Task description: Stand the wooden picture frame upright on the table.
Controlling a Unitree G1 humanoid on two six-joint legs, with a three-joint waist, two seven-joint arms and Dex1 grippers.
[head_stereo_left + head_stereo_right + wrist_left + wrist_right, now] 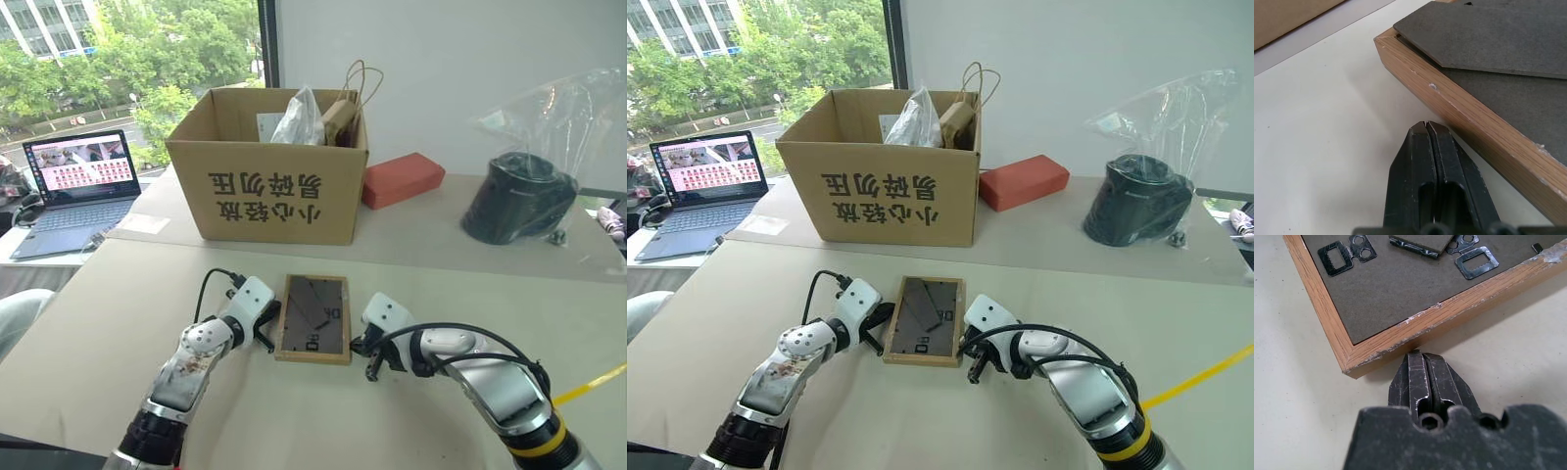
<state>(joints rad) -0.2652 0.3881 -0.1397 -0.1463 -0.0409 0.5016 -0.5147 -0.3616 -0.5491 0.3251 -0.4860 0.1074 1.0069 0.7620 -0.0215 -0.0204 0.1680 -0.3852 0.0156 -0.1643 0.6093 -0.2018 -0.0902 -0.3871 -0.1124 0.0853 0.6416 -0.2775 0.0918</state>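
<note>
**Frame still flat, both grippers closed at its sides**

From the left eye view, we see the wooden picture frame lying face down on the table, near the middle, its dark back panel up. It is not yet standing, so we judge the task barely begun: the frame has to be raised and propped on its stand. The left gripper sits just beside the frame's left edge, the right gripper just beside its near right corner. Farther off stand a cardboard box printed with characters, a red brick-shaped block, a black object under clear plastic and, far left, an open laptop.

The right eye view gives us the same layout; the fold-out stand lies flat against the back as a darker matte strip.

In the left wrist view, we see the black fingers pressed together with nothing between them, tips close to the frame's light oak-grained side rail, which is straight-edged with small white chips. The tabletop is pale, smooth and matte.

In the right wrist view, those jaws are also together and empty, tips at the scuffed wooden rail by a mitred corner. The back panel is rough brown board carrying small metal hanger clips.
</note>
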